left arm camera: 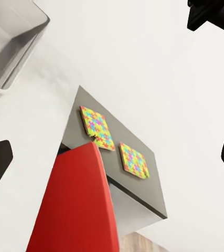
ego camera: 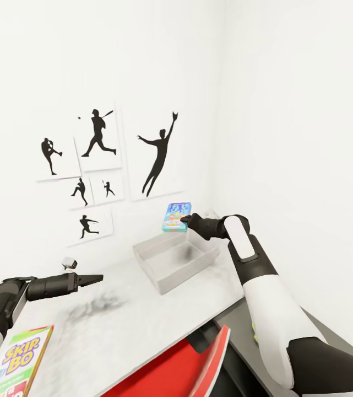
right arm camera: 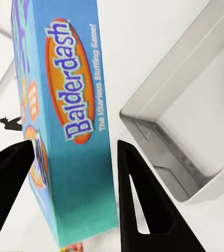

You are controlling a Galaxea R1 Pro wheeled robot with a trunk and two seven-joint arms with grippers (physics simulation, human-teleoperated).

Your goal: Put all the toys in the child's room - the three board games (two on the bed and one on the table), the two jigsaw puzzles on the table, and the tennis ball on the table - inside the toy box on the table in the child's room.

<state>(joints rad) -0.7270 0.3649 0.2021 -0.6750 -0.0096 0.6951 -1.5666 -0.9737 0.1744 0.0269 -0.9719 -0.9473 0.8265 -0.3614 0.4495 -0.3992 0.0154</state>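
The right arm, white-shelled with black joints, reaches from the near right up and away toward the far middle, its elbow bent and its black forearm pointing left. Its black two-fingered right gripper [ego camera: 184, 220] is clamped on the broad faces of a blue box lettered Balderdash [ego camera: 175, 216], held upright in the air. The left arm lies low at the near left, its black forearm stretched level toward the right. Its black left gripper [ego camera: 94, 279] carries nothing, fingers spread wide apart.
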